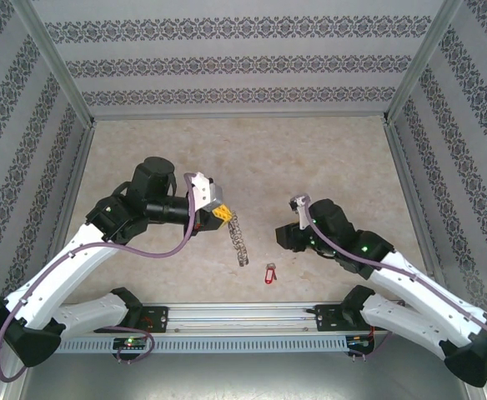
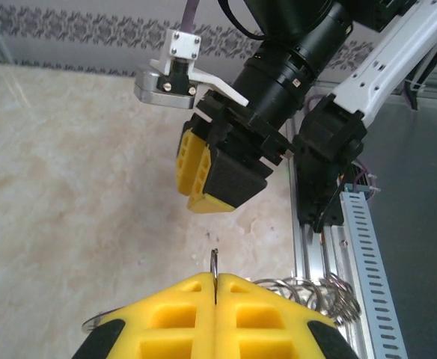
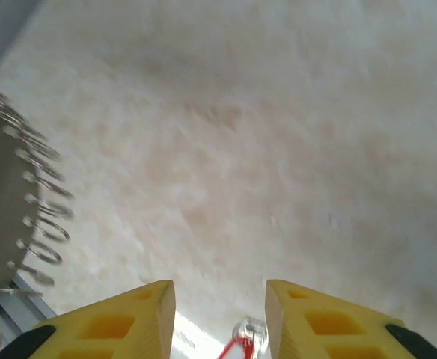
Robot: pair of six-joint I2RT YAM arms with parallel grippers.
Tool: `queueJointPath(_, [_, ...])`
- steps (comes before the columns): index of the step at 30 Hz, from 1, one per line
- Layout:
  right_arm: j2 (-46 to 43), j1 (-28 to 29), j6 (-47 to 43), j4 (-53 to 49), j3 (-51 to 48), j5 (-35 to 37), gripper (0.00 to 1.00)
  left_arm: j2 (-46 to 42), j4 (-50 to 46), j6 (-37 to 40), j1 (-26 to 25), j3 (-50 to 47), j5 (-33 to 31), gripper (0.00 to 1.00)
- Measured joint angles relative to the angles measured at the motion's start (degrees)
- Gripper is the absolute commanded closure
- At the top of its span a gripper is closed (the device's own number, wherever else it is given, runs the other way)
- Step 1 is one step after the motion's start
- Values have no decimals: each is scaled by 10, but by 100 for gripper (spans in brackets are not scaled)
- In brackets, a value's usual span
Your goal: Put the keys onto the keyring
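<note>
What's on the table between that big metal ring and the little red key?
Nothing: the top view shows a bare stretch of table between the keyring and the keys.

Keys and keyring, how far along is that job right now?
Done: the left gripper is shut on the edge of the keyring. In hand: the right gripper is open, and the keys lie on the table in line with the gap between its fingers, not yet gripped. Left: grasp the keys and thread them onto the ring.

keys (image 3: 242, 348) cut by bottom edge, keyring (image 3: 25, 217) blurred at left edge
</note>
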Motion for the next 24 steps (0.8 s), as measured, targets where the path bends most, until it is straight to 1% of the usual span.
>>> queueJointPath(3, [11, 9, 43, -20, -10, 0, 48, -4, -1, -18, 0, -12, -16, 100])
queueJointPath(5, [18, 20, 62, -24, -19, -2, 47, -10, -2, -31, 0, -20, -22, 100])
queueJointPath(13, [114, 63, 109, -13, -33, -13, 44, -29, -19, -57, 0, -35, -47, 100])
queueJointPath(18, [172, 64, 111, 1, -32, -15, 44, -29, -27, -66, 5, -40, -59, 100])
queueJointPath(24, [215, 64, 111, 10, -31, -17, 46, -29, -27, -87, 19, -61, -63, 100])
